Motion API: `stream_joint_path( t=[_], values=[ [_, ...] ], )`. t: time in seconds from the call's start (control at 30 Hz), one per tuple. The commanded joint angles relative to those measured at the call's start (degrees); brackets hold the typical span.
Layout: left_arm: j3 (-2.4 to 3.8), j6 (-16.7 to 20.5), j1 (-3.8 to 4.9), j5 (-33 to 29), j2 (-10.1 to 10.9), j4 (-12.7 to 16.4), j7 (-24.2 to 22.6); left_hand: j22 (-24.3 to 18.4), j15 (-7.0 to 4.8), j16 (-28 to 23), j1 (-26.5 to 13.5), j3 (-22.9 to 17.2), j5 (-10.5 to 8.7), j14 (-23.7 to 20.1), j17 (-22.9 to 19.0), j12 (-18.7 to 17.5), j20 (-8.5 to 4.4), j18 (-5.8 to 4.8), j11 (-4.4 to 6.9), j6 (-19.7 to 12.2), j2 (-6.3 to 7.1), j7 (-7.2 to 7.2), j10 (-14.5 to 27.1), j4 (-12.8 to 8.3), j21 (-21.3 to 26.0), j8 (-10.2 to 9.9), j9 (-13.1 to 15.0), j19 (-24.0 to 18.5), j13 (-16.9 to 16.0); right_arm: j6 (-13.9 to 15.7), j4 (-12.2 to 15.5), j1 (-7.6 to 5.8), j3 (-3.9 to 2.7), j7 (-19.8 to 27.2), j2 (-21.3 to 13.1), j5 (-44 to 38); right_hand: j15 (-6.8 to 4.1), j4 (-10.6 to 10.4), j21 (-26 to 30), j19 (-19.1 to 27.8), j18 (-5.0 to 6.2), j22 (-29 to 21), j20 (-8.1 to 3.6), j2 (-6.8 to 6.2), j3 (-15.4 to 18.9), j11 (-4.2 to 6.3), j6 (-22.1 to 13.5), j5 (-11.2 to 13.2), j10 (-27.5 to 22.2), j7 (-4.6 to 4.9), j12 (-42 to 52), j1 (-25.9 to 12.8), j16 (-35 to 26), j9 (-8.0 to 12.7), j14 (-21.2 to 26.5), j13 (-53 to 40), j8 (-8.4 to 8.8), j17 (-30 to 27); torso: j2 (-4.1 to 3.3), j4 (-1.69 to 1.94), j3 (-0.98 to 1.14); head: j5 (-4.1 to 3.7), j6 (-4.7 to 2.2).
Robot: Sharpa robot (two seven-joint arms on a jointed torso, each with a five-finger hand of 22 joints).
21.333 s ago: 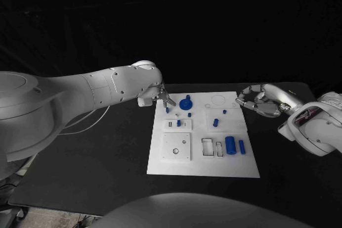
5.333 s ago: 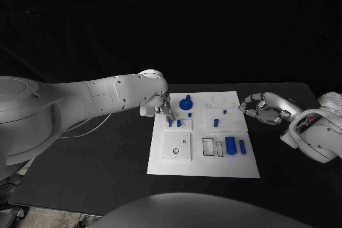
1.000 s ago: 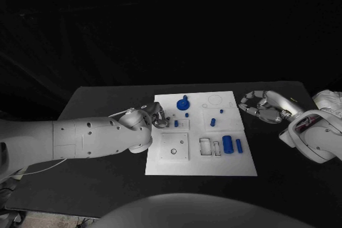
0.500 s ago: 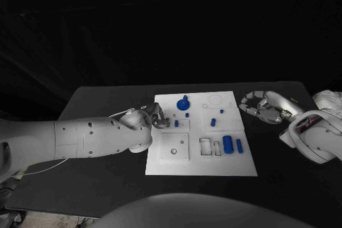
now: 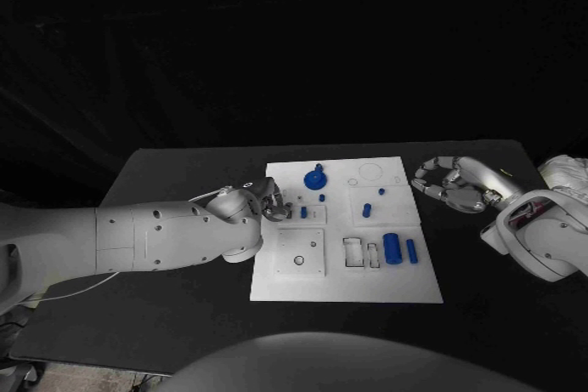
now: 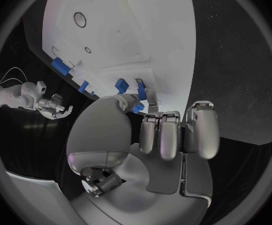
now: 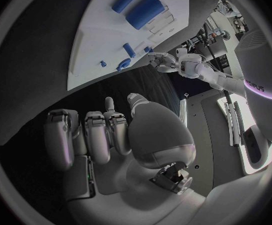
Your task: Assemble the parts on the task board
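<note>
Compared with five seconds back, the left arm (image 5: 147, 235) has swung low: its smooth white shell now runs in from the left edge across the middle of the head view, where before it arched over the upper left. Since the frame half a second ago almost nothing differs. The left hand (image 5: 272, 207) sits at the left edge of the task board (image 5: 347, 281), beside the small upright blue peg (image 5: 302, 212). In the left wrist view the silver fingers (image 6: 164, 135) are curled in close together, tips near a blue piece (image 6: 141, 90) by the board's edge; whether they pinch it cannot be told.

The task board is a flat, matte white rectangle in the centre of the black table (image 5: 172, 315), with square raised plates and shallow recesses. Toward its upper edge stands a round blue knob (image 5: 316, 180); toward the lower right lie a thick blue cylinder (image 5: 391, 247) and a thinner one (image 5: 412, 251).

At the right, the right hand (image 5: 451, 184) hovers just off the board's upper right corner, as before, metallic fingers curled inward around nothing.
</note>
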State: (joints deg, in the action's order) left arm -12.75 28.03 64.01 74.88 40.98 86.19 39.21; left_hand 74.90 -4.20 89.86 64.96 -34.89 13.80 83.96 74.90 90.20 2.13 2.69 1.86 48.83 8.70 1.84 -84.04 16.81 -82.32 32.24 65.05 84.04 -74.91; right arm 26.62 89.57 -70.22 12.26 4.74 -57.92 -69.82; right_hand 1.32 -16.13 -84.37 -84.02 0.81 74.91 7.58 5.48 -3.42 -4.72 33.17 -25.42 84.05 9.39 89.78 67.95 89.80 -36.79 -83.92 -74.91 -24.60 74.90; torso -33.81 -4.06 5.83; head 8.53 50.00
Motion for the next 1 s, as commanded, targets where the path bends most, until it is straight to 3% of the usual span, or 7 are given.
stream_joint_path(
  t=[0.03,0.2,0.43,1.0],
  values=[
    [0.01,-1.0,-0.05,-0.4,-0.2,0.0,0.0,12.4,-0.37,0.1,-0.8,0.5,-0.42,6.0,15.1,-0.2,-0.21,-0.7,0.11,0.2,0.06,0.02,-6.0,0.0,0.0,0.2,-0.2,1.5,-15.1,0.0,0.1,0.04,0.01,0.4,0.0,-0.5,0.49,0.3,0.2,-0.4,1.11,12.5,0.53,-0.01,0.0,-0.44,-0.3,-0.2,6.0,0.03,0.2,0.8,0.2,-0.1,-6.1,-15.1,-0.25,15.1,-0.01,0.0,0.03,0.01,0.0],
    [0.01,-1.5,-0.07,-0.5,-0.2,0.0,0.1,12.4,-0.29,0.1,-2.5,2.1,-1.15,6.0,15.1,-0.2,-0.12,-0.7,0.01,0.3,0.08,0.12,-6.0,-0.1,0.1,0.2,-0.6,1.4,-15.1,0.0,0.1,0.04,0.01,0.4,0.0,-0.5,0.5,0.4,0.2,-0.4,1.1,12.5,0.53,-0.03,0.0,-0.44,-0.4,-0.2,6.0,0.03,0.2,0.8,0.2,-0.1,-6.1,-15.1,-0.29,15.1,0.0,0.0,0.02,-0.01,0.0],
    [0.01,-1.9,-0.18,-0.8,-0.3,0.0,0.1,12.4,-0.21,0.1,-3.6,4.5,-3.68,6.0,15.1,-0.2,-0.06,-0.68,-0.06,0.4,-0.24,0.19,-6.0,-0.1,0.2,0.2,-1.2,1.4,-15.1,0.0,0.1,0.05,0.01,0.4,-0.1,-0.5,0.5,0.5,0.1,-0.5,1.09,12.6,0.53,-0.09,0.0,-0.45,-0.4,-0.3,6.0,0.03,0.2,1.0,0.2,-0.2,-6.1,-15.1,-0.43,15.1,0.0,0.01,0.02,0.0,0.0],
    [0.01,-1.9,-0.25,-0.9,-0.1,0.0,0.2,12.4,0.07,0.1,-6.5,12.0,-5.93,6.0,15.1,-0.2,0.19,-0.63,-0.43,-0.1,-1.16,0.66,-6.0,-0.1,0.4,0.1,-2.3,1.3,-15.1,-0.1,0.0,0.05,0.01,0.3,-0.1,-0.5,0.51,0.6,0.2,-0.5,1.09,12.6,0.54,-0.15,0.0,-0.46,-0.6,-0.5,6.0,0.04,0.2,1.3,0.2,-0.3,-6.1,-15.1,-0.62,15.1,0.02,0.0,0.02,0.21,0.0]
  ],
)
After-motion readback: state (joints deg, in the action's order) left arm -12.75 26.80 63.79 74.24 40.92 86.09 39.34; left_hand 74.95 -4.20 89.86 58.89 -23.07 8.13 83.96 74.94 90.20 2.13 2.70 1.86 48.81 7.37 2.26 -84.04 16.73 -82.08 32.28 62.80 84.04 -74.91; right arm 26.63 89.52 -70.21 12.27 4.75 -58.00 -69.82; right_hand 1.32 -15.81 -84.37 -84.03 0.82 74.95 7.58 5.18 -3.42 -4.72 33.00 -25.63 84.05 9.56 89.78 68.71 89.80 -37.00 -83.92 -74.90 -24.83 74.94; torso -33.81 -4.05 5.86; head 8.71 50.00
